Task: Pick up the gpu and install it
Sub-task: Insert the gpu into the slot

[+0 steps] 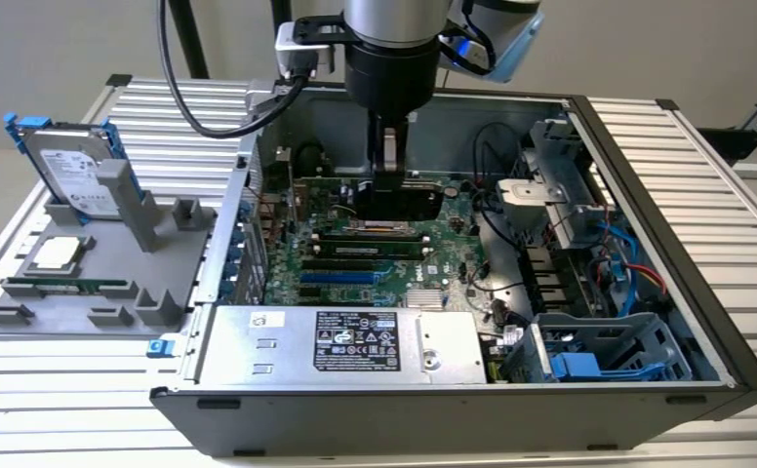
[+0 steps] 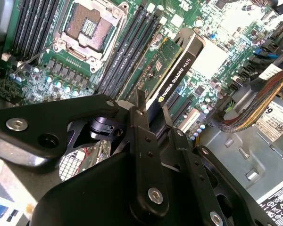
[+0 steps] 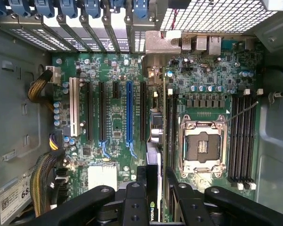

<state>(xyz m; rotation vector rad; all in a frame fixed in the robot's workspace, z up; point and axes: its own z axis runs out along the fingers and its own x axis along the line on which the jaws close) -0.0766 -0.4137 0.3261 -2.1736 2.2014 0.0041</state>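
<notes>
The gpu (image 1: 401, 203) hangs upright inside the open computer case (image 1: 691, 322), a little above the motherboard (image 1: 352, 268), with my gripper (image 1: 392, 185) shut on its top edge. In the second wrist view the gpu (image 2: 175, 77) shows its green board face and black shroud edge, clamped between my black fingers (image 2: 140, 123) of the gripper (image 2: 153, 110). In the first wrist view the gpu (image 3: 153, 141) is seen edge-on, between the expansion slots and the empty processor socket (image 3: 201, 146), with its metal bracket toward the case's rear openings. The gripper (image 3: 155, 172) grips it there. A blue expansion slot (image 3: 129, 110) lies beside the card.
A grey fixture (image 1: 157, 307) at the exterior view's left holds a silver hard drive in a blue frame (image 1: 73, 171), a processor (image 1: 54, 255) and a memory stick (image 1: 66, 288). Inside the case are a power supply (image 1: 339, 341), a drive cage (image 1: 600, 351) and cable bundles (image 2: 254, 101).
</notes>
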